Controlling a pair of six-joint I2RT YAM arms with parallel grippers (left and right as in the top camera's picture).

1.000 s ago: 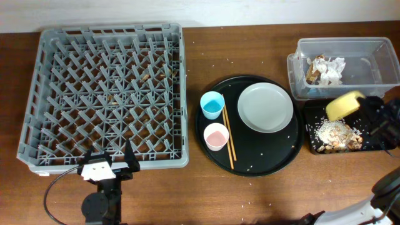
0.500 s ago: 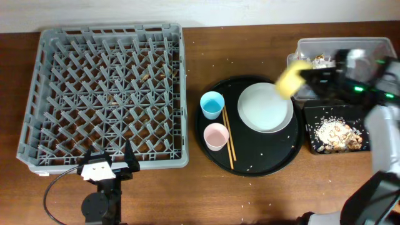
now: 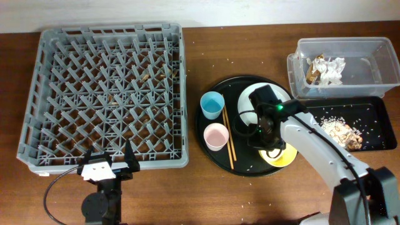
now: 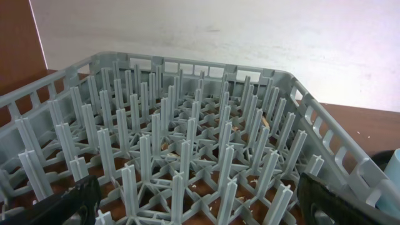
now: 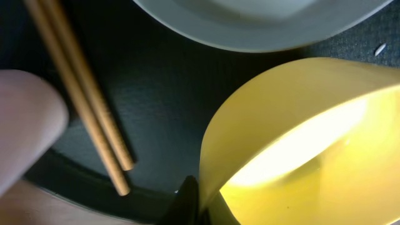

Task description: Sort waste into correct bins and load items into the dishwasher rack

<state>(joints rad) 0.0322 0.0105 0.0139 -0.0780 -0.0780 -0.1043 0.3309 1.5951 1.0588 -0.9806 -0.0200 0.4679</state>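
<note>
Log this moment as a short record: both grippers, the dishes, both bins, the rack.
left gripper: open, holding nothing, at the dishwasher rack edge
right gripper: shut on the yellow bowl rim, over the round black tray
on round black tray: plate, blue cup, pink cup, chopsticks
clear tub: crumpled paper
black tray: food scraps
dishwasher rack: no dishes loaded
</note>
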